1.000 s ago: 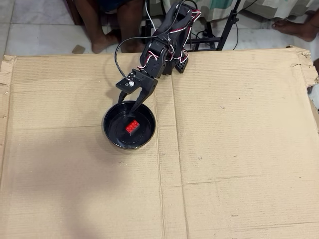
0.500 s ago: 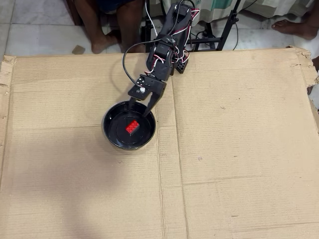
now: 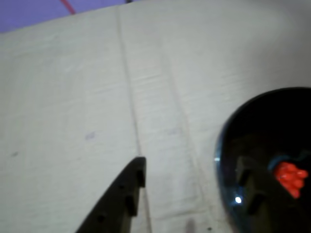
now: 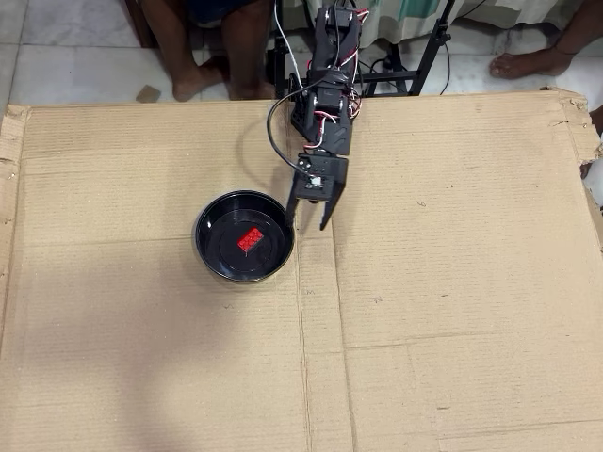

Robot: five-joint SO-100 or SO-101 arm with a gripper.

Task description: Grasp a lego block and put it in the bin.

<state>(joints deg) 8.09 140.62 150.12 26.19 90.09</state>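
The lego block (image 4: 250,238) is a small red brick lying flat on the bottom of the bin (image 4: 203,235), a round glossy black bowl on the cardboard. My gripper (image 4: 307,224) hangs just right of the bowl's rim in the overhead view, open and empty, fingertips pointing down at the cardboard. In the wrist view the bin (image 3: 265,121) fills the lower right with the lego block (image 3: 289,175) inside it. There the gripper (image 3: 192,170) straddles bare cardboard and the bowl's edge, one of its fingers (image 3: 121,201) over the cardboard.
A large cardboard sheet (image 4: 452,282) covers the work area, with a fold seam (image 4: 303,339) running down below the gripper. The arm's base (image 4: 335,118) sits at the sheet's far edge. A person's legs (image 4: 203,47) and a stand (image 4: 429,47) are beyond it.
The arm has swung to the right, from over the bowl to beside its right rim. The red brick stays lying in the bowl. The gripper stays open.
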